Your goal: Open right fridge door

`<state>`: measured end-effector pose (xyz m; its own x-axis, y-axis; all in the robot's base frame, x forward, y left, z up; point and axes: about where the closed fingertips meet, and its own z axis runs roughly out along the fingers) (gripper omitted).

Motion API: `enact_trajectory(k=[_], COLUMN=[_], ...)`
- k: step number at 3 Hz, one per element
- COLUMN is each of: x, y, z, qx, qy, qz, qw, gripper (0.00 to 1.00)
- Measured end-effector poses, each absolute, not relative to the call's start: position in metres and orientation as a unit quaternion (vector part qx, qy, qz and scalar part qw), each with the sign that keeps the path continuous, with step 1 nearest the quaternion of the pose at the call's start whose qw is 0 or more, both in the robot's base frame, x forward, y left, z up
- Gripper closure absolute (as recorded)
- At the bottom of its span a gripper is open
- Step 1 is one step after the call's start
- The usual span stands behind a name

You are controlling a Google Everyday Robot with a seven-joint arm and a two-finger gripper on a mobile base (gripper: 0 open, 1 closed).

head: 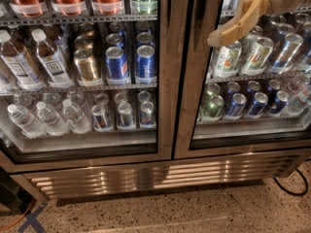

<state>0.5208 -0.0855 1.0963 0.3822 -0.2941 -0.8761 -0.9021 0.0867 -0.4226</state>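
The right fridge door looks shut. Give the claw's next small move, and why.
Probably shift the claw left toward the right fridge door's inner steel edge: it hangs before the glass near the top, and the door sits closed beside the left fridge door.
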Motion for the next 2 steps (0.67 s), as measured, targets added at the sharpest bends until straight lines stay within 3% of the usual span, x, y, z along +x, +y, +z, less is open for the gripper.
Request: enact_trajectory(k=[2], x=[0.5206], y=[-0.0858], z=[1.0974], qx=[-0.619], qy=[0.478], qz=[0.278], qw=[0.558], gripper=[0.00])
